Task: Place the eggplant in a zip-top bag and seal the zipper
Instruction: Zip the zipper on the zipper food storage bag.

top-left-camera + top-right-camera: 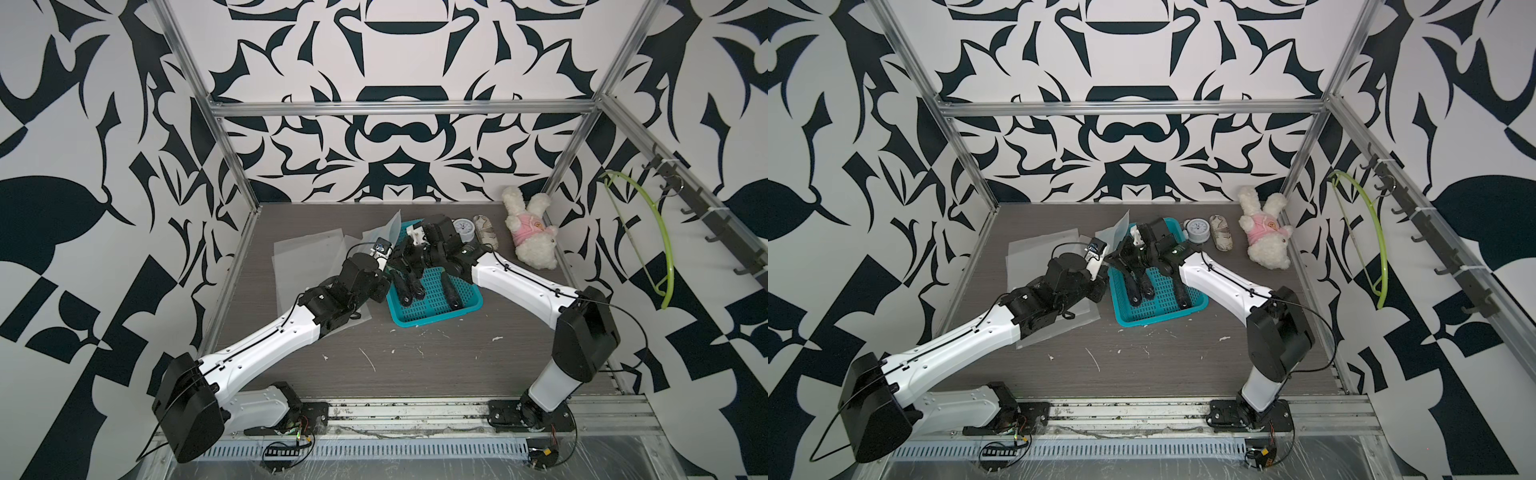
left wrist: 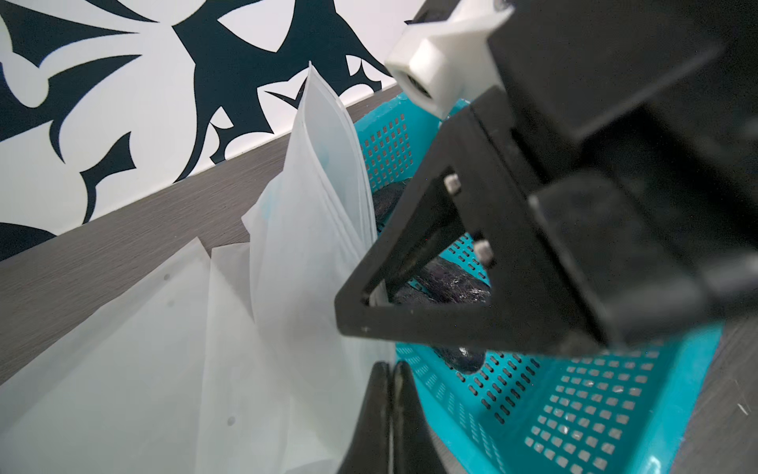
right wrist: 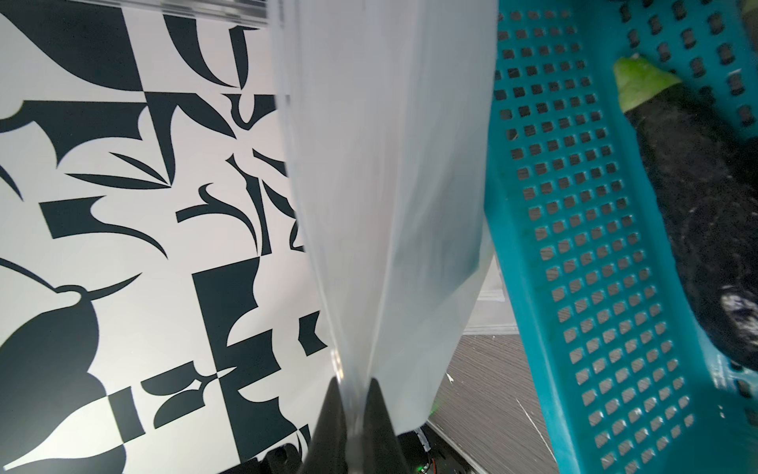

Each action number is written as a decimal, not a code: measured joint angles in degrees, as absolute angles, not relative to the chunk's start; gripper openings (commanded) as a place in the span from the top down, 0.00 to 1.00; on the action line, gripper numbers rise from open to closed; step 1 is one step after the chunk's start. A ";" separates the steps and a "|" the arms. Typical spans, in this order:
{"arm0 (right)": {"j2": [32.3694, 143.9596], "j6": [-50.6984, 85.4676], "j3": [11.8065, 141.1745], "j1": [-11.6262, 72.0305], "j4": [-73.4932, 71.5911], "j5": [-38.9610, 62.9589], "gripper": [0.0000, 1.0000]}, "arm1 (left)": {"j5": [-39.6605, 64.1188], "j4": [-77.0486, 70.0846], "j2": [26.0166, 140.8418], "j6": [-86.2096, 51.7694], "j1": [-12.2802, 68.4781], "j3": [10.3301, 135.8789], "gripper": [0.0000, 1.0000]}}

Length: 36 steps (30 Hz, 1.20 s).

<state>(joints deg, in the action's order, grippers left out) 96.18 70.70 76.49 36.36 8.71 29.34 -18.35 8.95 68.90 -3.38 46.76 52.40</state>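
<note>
Looks like a robotics lab test cell, not a home or shop. Stands boxed in by an aluminium frame (image 1: 399,109) and walls (image 1: 83,208) printed in bold black-and-white shapes. Has a left arm (image 1: 266,340) and a right arm (image 1: 523,278) bolted to a slotted rail (image 1: 407,411) fronting a grey wood-grain table (image 1: 415,365). Shows loose wiring (image 1: 286,451) by the bases (one small board lit) and a hook rack (image 1: 706,208) along one side.

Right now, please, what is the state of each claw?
Left claw: closed; whether it pinches anything cannot be told.
Right claw: closed on the zip-top bag.
</note>
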 measured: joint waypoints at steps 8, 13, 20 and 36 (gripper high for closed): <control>96.20 73.67 75.02 34.33 6.90 29.80 0.94 | -17.10 8.03 67.11 -3.84 46.78 50.17 1.00; 96.20 75.61 73.63 32.64 4.67 30.13 0.94 | -17.04 7.90 66.63 -4.10 47.03 49.95 1.00; 96.20 77.95 72.10 29.04 3.40 30.59 0.93 | -16.86 7.97 65.41 -4.21 47.62 48.69 1.00; 101.54 79.68 72.25 22.90 0.36 30.44 0.93 | -16.97 11.09 62.94 -3.51 48.03 48.60 1.00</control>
